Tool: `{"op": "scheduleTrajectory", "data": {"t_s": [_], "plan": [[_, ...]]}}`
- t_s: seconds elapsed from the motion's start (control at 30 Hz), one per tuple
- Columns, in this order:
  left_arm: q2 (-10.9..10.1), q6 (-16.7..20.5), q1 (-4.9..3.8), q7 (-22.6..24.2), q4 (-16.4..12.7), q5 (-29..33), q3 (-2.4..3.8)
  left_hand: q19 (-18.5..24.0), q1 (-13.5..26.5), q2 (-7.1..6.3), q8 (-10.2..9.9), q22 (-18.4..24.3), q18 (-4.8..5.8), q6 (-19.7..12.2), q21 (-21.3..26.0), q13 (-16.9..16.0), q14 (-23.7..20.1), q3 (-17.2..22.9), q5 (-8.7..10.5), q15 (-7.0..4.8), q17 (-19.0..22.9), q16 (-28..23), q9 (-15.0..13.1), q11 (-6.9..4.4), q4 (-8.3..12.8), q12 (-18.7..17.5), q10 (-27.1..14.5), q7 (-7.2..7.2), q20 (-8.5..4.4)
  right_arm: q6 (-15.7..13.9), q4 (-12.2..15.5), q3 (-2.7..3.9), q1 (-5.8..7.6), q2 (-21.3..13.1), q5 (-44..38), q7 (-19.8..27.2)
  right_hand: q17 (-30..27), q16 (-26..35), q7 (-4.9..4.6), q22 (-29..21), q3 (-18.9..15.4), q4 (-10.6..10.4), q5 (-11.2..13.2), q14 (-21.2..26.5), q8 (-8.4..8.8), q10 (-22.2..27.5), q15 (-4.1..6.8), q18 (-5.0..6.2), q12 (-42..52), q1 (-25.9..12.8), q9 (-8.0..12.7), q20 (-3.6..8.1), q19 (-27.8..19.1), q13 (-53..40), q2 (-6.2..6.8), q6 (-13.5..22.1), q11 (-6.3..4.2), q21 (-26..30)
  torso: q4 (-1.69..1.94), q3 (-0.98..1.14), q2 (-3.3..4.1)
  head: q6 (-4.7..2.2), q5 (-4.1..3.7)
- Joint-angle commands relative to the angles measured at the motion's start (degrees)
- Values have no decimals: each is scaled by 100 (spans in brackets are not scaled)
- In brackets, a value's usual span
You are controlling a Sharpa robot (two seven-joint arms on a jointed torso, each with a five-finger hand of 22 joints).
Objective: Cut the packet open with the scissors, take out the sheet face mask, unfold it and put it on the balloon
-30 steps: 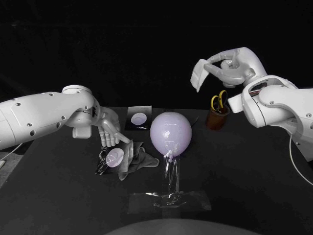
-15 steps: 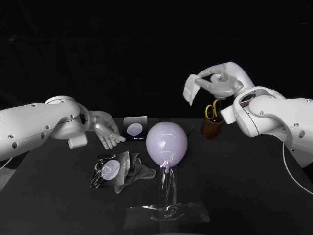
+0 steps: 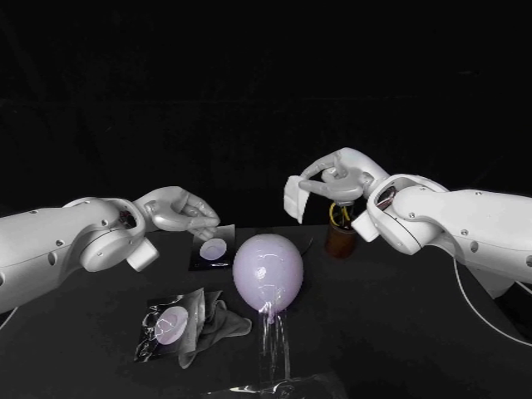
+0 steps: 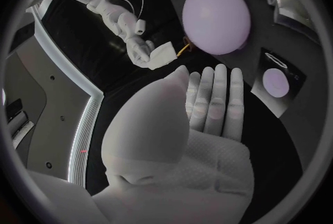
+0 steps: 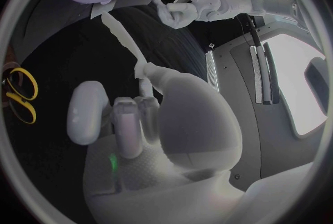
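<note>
The right hand (image 3: 334, 179) is raised above the far side of the table (image 3: 434, 332) and pinches a white folded sheet face mask (image 3: 295, 197), which hangs down from the fingers in the air, beside and higher than the balloon. The left hand (image 3: 182, 208) is lifted on the other side and holds nothing; in the left wrist view its fingers (image 4: 215, 96) are stretched straight and lie close side by side. The lilac balloon (image 3: 268, 268) stands between the two hands, with its narrow end down on a clear stand (image 3: 273, 345). To the left of the stand, near the front, lies the packet (image 3: 176, 322), crumpled, with a pale round mark on it; whether it is cut open I cannot tell. A second packet (image 3: 214, 248), dark with the same round mark, lies flat just left of the balloon, under the left hand. Under the right hand stands a brown cup (image 3: 341, 241), and the scissors (image 3: 334, 214) with yellow handles stand in it.
</note>
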State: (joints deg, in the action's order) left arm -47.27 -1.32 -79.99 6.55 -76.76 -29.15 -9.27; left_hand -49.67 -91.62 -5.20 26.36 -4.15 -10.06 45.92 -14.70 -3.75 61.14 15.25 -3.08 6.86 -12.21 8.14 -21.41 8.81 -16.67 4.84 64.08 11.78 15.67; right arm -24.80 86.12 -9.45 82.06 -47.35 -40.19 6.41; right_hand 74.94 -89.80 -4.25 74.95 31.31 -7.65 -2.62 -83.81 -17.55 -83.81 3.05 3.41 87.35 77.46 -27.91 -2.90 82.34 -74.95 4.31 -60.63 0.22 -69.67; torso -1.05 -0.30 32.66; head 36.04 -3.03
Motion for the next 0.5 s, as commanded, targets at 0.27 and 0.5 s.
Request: {"op": "scheduleTrajectory", "data": {"t_s": [0.27,0.5], "plan": [[404,752,53,1525,142,1662,14,250,97,-267,-332,33,3,16,166,13,-305,394,19,75,-4,-116,273,27,15,-68,-137,-32,79,1299,-83,5,77,121,-297,193,1506,-20,-10,983,-13,37,-16,-619,-52,-468,13,47,-5,33,-239,-13,-51,-1371,-16,1,-3,41,4,-2,1,59,-48],[636,699,140,1752,235,2056,28,557,243,-423,-496,47,106,-33,377,16,-534,470,22,168,37,-284,411,99,24,-122,-278,-63,102,1683,-169,7,141,204,-499,377,1506,-20,-11,982,-20,38,-16,-619,-56,-463,10,46,-13,32,-241,-15,-52,-1367,-17,12,0,43,19,-14,4,216,-36]]}}
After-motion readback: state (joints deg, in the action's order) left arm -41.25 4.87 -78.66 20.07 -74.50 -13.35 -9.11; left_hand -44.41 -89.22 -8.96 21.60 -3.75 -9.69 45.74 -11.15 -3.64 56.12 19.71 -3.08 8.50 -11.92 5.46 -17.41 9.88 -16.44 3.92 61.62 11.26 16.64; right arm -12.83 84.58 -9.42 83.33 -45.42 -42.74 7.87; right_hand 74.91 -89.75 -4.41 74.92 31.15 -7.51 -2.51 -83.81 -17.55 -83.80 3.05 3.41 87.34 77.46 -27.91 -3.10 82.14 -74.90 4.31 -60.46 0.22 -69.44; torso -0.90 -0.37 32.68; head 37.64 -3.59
